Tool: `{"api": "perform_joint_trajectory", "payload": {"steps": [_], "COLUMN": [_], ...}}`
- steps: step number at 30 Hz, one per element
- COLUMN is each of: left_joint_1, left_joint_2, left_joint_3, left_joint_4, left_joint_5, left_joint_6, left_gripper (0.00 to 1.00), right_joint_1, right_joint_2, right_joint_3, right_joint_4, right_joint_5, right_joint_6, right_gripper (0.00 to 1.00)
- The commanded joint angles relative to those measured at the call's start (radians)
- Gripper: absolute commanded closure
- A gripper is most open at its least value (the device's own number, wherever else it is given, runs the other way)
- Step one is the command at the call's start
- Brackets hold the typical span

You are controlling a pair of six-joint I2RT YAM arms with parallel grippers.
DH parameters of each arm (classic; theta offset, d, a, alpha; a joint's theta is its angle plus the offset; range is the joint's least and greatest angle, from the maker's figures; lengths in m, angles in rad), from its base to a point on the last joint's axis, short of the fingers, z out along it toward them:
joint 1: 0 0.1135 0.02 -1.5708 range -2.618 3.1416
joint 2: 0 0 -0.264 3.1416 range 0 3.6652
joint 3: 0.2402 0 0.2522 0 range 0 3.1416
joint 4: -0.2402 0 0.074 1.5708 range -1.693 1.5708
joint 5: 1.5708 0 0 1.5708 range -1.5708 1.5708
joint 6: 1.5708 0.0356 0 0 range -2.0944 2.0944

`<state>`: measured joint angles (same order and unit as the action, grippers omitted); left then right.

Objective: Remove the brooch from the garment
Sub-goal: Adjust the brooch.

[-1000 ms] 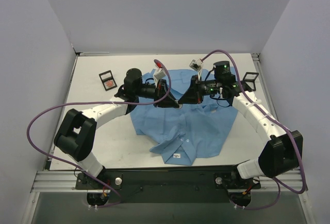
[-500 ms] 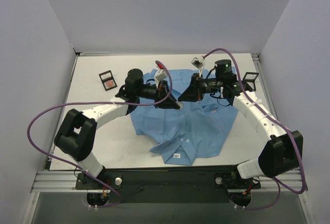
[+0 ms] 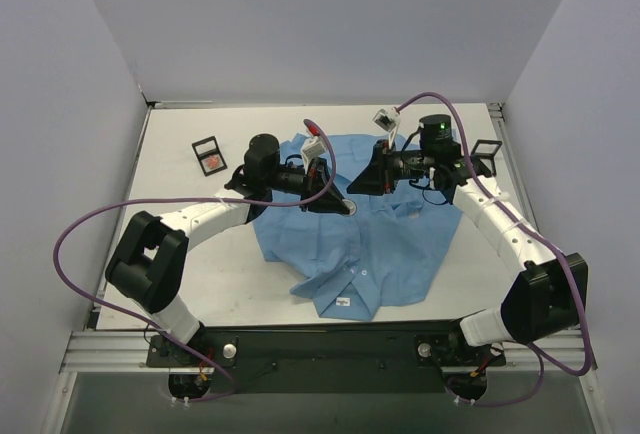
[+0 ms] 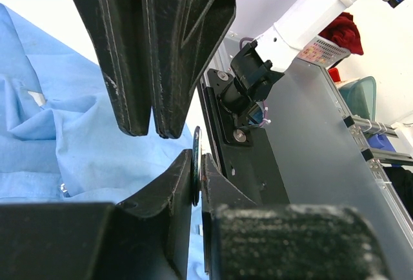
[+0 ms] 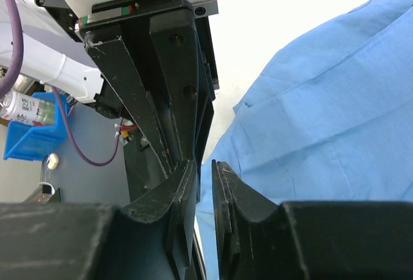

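From above, the right gripper [image 3: 358, 190] has backed off a little over the last second. It had met the left gripper [image 3: 343, 205] tip to tip over the middle of the light blue collared button-up shirt [image 3: 385, 244]; now the two stand just apart. The left one has barely moved, and the small round whitish-silver brooch [image 3: 348, 208] shows at its tip. My judgement is that the pull-apart is done or nearly so, and the lift away remains.

The left wrist view adds what the overhead cannot: the left gripper [image 4: 197, 167] is clamped on the brooch [image 4: 196, 143], seen edge-on as a thin dark disc, with the shirt [image 4: 77, 138] lying behind on the left. The right gripper [image 4: 151, 128] hangs just above. Whether a pin still catches the cloth is hidden here.

In the right wrist view, the right gripper [image 5: 204, 170] has its fingers a narrow slit apart with apparently nothing between them. The left gripper [image 5: 169, 131] is just beyond, the shirt [image 5: 322, 99] lies to the right, and the brooch cannot be made out
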<state>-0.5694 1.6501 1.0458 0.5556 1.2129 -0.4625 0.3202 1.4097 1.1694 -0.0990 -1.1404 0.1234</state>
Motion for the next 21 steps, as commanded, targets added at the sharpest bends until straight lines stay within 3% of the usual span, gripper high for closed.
{"api": "perform_joint_trajectory", "payload": {"steps": [1, 13, 21], "left_joint_1": [0.006, 0.009, 0.011], "left_joint_2": [-0.013, -0.015, -0.013], "left_joint_3": [0.023, 0.025, 0.026], "left_joint_4": [-0.011, -0.036, -0.039], "left_joint_5": [0.000, -0.012, -0.013], "left_joint_6": [0.018, 0.038, 0.039], "left_gripper": [1.00, 1.00, 1.00], "right_joint_1": [0.006, 0.025, 0.045], "right_joint_2": [-0.026, -0.032, -0.031], "right_joint_3": [0.026, 0.035, 0.038], "right_joint_4": [-0.030, -0.067, -0.109], "right_joint_5": [-0.051, -0.048, -0.048], "right_joint_6": [-0.042, -0.079, -0.142], "right_gripper": [0.81, 0.73, 0.77]}}
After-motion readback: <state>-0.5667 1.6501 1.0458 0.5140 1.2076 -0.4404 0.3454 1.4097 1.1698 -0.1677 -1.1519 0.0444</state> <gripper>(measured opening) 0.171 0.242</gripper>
